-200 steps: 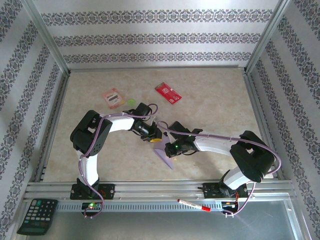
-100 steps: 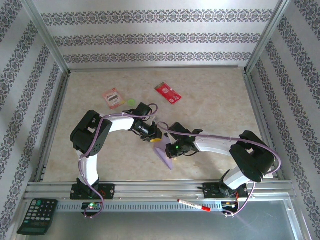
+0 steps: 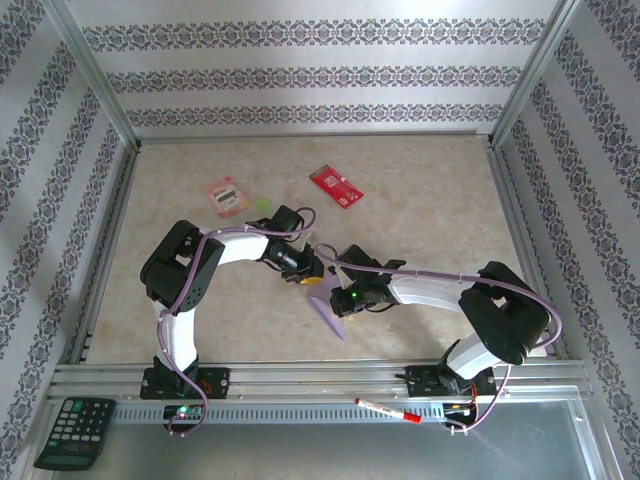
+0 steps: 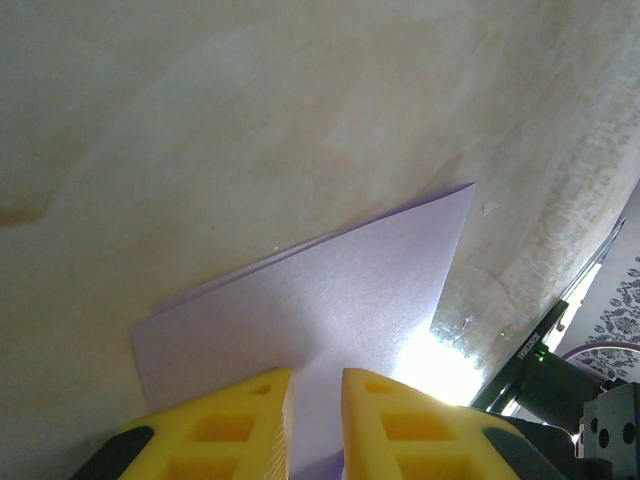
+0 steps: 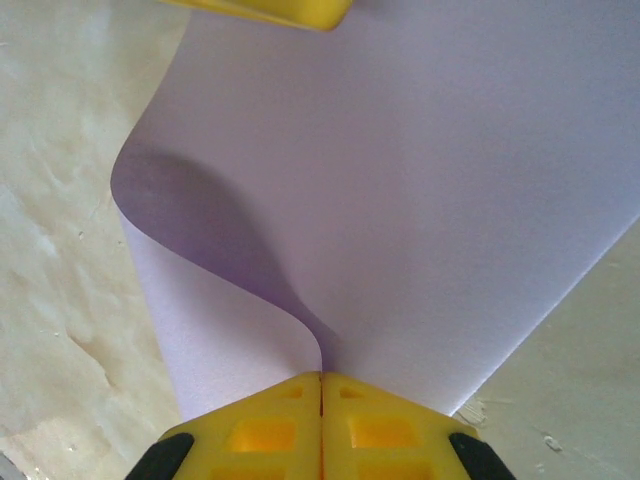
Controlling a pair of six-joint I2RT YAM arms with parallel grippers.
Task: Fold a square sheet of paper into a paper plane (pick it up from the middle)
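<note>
On mottled beige table (image 3: 430, 220), thin matte lilac paper (image 3: 328, 315), triangular.

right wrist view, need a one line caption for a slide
Right gripper shut on a curl of the lilac sheet of paper, which bows up off the marbled table.

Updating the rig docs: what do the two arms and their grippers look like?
The left arm and right arm share one build: white link shells between bulky black joint housings, with a lilac cable run along each. A green light glows near the right wrist. The left gripper and right gripper have yellow plastic fingers with moulded rectangular pockets, on black mounts.
</note>
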